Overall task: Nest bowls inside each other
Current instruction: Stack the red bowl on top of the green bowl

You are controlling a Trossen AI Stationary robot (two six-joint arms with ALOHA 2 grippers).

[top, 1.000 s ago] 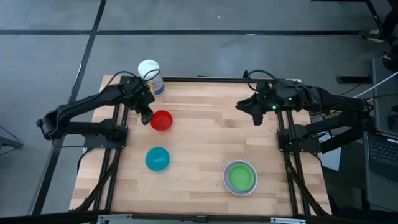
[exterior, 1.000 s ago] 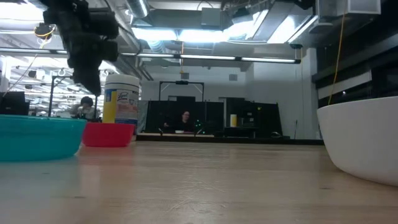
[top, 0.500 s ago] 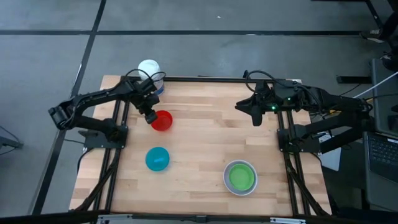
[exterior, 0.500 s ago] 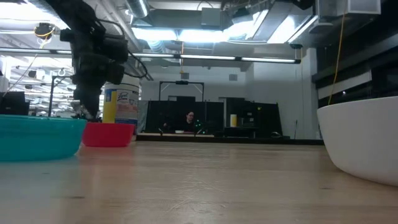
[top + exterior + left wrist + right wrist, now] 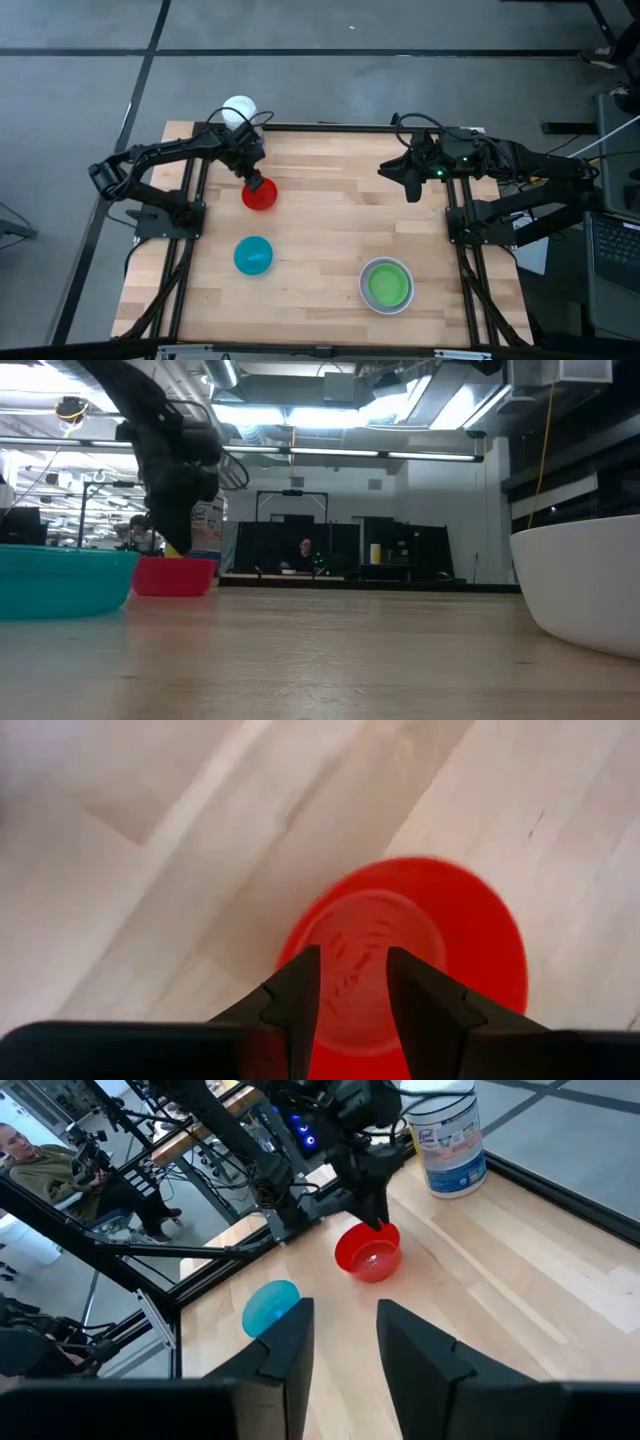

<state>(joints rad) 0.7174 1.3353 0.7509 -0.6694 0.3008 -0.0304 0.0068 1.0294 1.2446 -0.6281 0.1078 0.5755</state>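
Observation:
A red bowl (image 5: 261, 197) stands on its base on the wooden table, far left. My left gripper (image 5: 255, 184) is open right over it; in the left wrist view its fingers (image 5: 300, 990) stand over the red bowl (image 5: 450, 940), at the rim nearest that arm. A teal bowl (image 5: 252, 255) stands nearer the front. A green bowl (image 5: 386, 284) sits inside a white bowl (image 5: 386, 298) at the near right. My right gripper (image 5: 411, 186) waits open, high over the table's right side. My left gripper comes at the red bowl slanting down from the table's left, its fingertips (image 5: 379, 1223) level with the rim (image 5: 382, 1233) on that arm's side. I cannot tell whether they touch the rim. The bowl stands flat on the table.
A white cylindrical container (image 5: 240, 113) with a yellow-blue label stands at the far left corner, just behind my left arm. Black frame rails (image 5: 190, 250) run along both table sides. Bare wood (image 5: 330, 220) lies between the bowls.
My left gripper has come down and gone toward the table's right, from beside the red bowl's left side to over its rim. Its fingers have stayed open. The bowls have not moved.

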